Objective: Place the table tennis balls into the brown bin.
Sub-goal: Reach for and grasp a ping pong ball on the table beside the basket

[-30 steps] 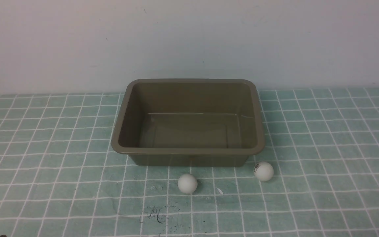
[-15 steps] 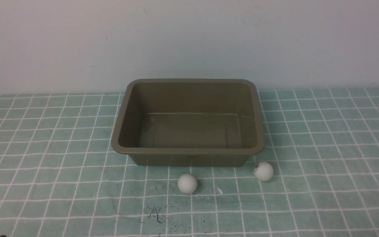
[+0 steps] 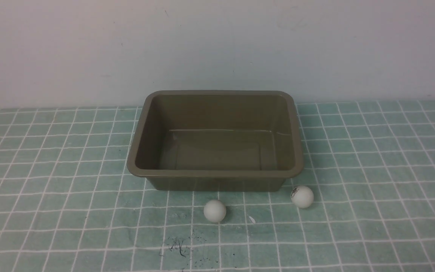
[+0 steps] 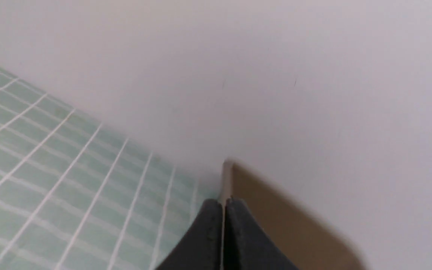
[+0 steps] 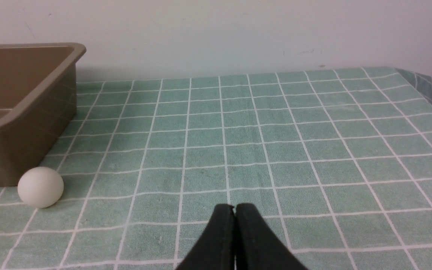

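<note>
Green checked surface [image 3: 51, 170]: the marked ball [image 3: 302, 197] sits by the bin's [image 3: 215, 173] corner, nearest your closed right gripper [image 5: 234, 210]; left gripper [image 4: 223, 204] closed too.

left hand [image 4: 223, 205]: two dark grey tapered fingers, smooth, matte | right hand [image 5: 234, 208]: two black tapered fingers, matte

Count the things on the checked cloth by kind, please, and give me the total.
Table tennis balls: 2
Brown bin: 1
Total: 3
</note>
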Robot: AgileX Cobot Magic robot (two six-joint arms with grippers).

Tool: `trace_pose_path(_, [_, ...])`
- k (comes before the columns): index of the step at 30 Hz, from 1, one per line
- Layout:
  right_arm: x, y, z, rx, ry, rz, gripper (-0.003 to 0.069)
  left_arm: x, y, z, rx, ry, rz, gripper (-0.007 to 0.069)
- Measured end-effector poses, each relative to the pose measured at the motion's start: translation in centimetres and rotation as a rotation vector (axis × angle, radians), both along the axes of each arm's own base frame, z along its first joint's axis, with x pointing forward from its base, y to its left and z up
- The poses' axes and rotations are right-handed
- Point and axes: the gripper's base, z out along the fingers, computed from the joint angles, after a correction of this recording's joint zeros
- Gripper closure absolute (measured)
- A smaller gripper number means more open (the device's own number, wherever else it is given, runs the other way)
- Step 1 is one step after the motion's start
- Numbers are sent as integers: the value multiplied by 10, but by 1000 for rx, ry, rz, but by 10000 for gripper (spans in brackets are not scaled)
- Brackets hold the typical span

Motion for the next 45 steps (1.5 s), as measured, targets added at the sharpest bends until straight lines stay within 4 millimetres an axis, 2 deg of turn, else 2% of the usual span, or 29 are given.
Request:
trace_pose_path(2, [0,0,0,0,0,0,669,-2,7,11,-120,-99,54,629])
trace_pose_path(4, [0,0,0,0,0,0,669,-4,7,22,-127,-137,55,629])
trace_pose_path(7, [0,0,0,13,-12,3,669,-13,-2,76,13,-153,-24,629])
trace_pose_path(8, [1,1,1,41,-32,7,669,-12,-6,90,59,-115,-58,629])
trace_pose_path(9, [2,3,5,101,-79,15,669,-4,-14,109,147,24,-137,629])
trace_pose_path(10, [2,3,5,120,-86,16,669,-6,-14,115,151,7,-135,629])
trace_pose_path(12, [2,6,17,306,-215,31,669,19,-26,140,285,300,-293,629])
trace_pose_path(13, [2,6,18,321,-224,32,669,24,-28,137,295,364,-322,629])
trace_pose_path(14, [2,6,23,425,-288,37,669,42,-33,144,354,519,-416,629])
trace_pose_path(16, [2,6,28,487,-341,43,669,71,-38,135,394,735,-539,629])
trace_pose_path(18, [1,5,30,496,-364,46,669,99,-41,117,417,911,-652,629])
trace_pose_path(19, [1,5,30,493,-365,46,669,101,-42,115,423,924,-668,629])
trace_pose_path(20, [1,5,31,494,-372,46,669,123,-45,94,436,1027,-745,629])
trace_pose_path(21, [1,5,32,495,-379,47,669,125,-45,92,437,1037,-750,629])
trace_pose_path(22, [1,5,32,498,-386,48,669,138,-50,78,449,1082,-790,629])
trace_pose_path(25, [1,5,33,515,-397,47,669,154,-66,61,500,1092,-838,629])
trace_pose_path(28, [4,7,39,535,-238,32,669,166,-98,48,571,1037,-885,629])
trace_pose_path(31, [12,10,67,496,-105,36,669,176,-127,33,622,977,-906,629])
trace_pose_path(33, [24,12,86,407,-2,52,669,182,-148,18,688,951,-941,629])
trace_pose_path(34, [25,12,88,407,7,52,669,182,-150,17,691,950,-943,628])
trace_pose_path(35, [35,14,103,329,69,71,669,187,-163,7,746,922,-964,619])
trace_pose_path(36, [44,15,108,290,123,79,669,189,-174,-3,780,909,-976,601])
trace_pose_path(39, [57,17,115,236,210,100,669,196,-187,-15,820,865,-966,543])
trace_pose_path(42, [72,21,116,231,275,121,669,206,-196,-32,841,832,-919,410])
trace_pose_path(44, [75,22,115,231,288,129,669,210,-198,-41,845,829,-899,338])
trace_pose_path(45, [77,23,114,231,299,139,669,215,-199,-49,849,827,-878,256])
